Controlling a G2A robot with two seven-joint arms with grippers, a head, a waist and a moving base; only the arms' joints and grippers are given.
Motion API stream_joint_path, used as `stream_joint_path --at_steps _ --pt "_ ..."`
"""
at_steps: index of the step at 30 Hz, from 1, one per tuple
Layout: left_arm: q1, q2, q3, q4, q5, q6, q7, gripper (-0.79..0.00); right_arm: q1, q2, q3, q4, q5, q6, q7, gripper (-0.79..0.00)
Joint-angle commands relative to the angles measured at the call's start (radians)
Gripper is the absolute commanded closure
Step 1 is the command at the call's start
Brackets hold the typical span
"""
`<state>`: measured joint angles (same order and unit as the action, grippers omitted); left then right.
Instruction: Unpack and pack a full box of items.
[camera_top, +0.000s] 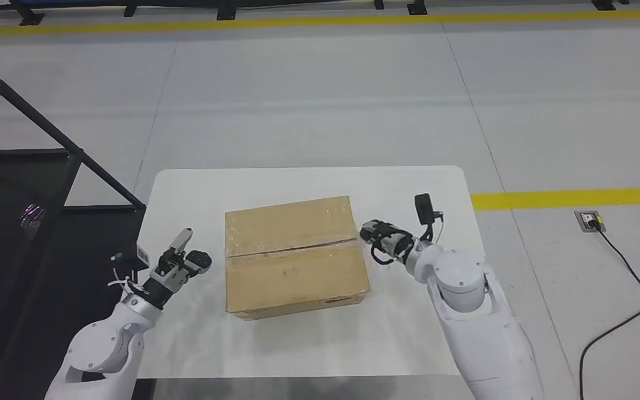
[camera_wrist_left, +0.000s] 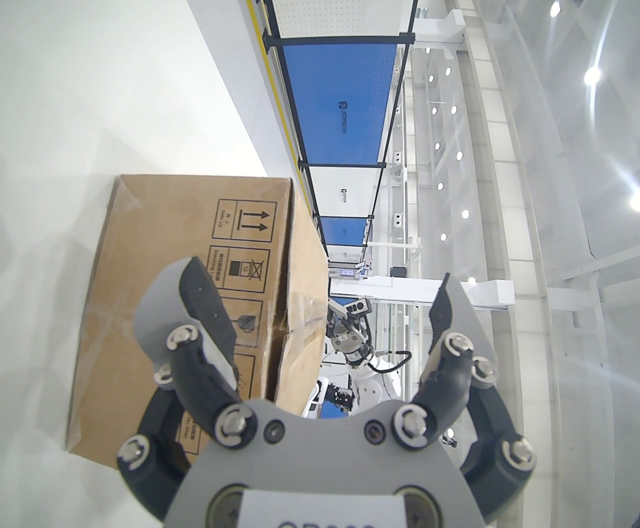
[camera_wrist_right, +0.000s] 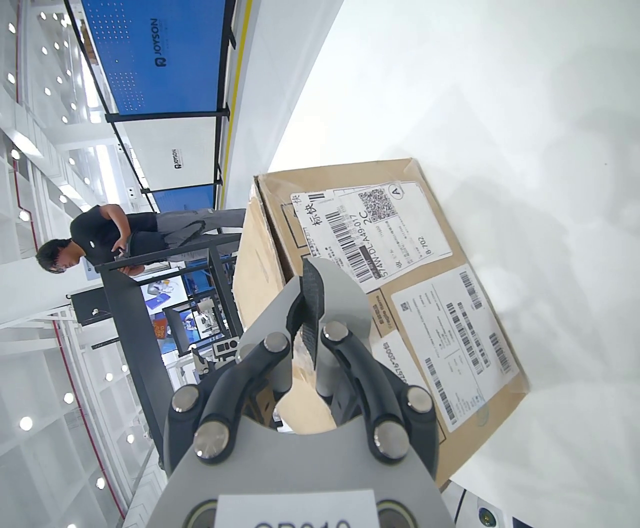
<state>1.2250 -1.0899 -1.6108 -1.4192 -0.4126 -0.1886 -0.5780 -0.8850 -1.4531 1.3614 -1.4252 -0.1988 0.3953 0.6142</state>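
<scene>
the left gripper (camera_wrist_left: 320, 290) sits closest to its own wrist camera, its 2 dark-padded fingers (camera_wrist_left: 205, 305) spread wide with nothing between them. in the top view the left gripper (camera_top: 188, 252) hangs over the left part of the table, aimed toward the left end of the box and apart from it, with a strip of bare table between. the right gripper (camera_wrist_right: 309, 285) has its 2 fingers pressed together, pad against pad, holding at most something thin. in the top view the right gripper (camera_top: 374, 236) is at the box's right end, up near the middle of that end and the top edge — just beside the cardboard, though whether it touches cannot be told. the box (camera_top: 295, 270) is a brown cardboard carton standing flat at the middle of the white table (camera_top: 420, 190), slightly skewed to the table's edges. its 2 top flaps are shut, with a band of clear tape (camera_top: 290, 247) running along the seam from end to end. the end of the box (camera_wrist_left: 150, 220) that faces the left gripper carries a column of printed handling symbols. the end of the box (camera_wrist_right: 382, 325) that faces the right gripper bears 2 white shipping labels (camera_wrist_right: 450, 345) with barcodes. beyond the table lies pale floor — a yellow line (camera_top: 300, 22) crosses its far side, a black frame (camera_top: 45, 135) stands at the left, and a floor socket (camera_top: 590, 221) with a black cable is at the right.
</scene>
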Motion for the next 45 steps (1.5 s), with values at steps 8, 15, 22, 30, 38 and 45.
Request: stream_joint_path --at_steps 8,15,22,30,38,45 --pt "0.000 -0.002 0.011 -0.003 0.007 -0.001 0.012 -0.785 0.021 0.007 -0.042 0.065 -0.004 -0.022 0.068 0.000" --pt "0.002 -0.003 0.011 -0.005 0.007 -0.002 0.021 -0.785 0.066 0.004 -0.076 0.143 0.015 -0.042 0.069 0.000" --pt "0.021 -0.001 -0.030 -0.023 -0.029 -0.017 0.035 -0.785 0.060 0.010 -0.050 0.145 0.046 -0.083 0.019 0.000" --pt "0.076 0.006 -0.113 -0.070 -0.086 -0.039 0.024 -0.785 -0.025 0.017 0.028 0.056 0.107 -0.203 -0.159 -0.089" --pt "0.097 0.009 -0.148 -0.085 -0.094 -0.026 0.028 -0.785 -0.035 0.016 0.026 0.051 0.120 -0.227 -0.171 -0.242" --pt "0.097 0.009 -0.147 -0.085 -0.094 -0.027 0.028 -0.784 -0.035 0.016 0.026 0.051 0.119 -0.227 -0.170 -0.628"
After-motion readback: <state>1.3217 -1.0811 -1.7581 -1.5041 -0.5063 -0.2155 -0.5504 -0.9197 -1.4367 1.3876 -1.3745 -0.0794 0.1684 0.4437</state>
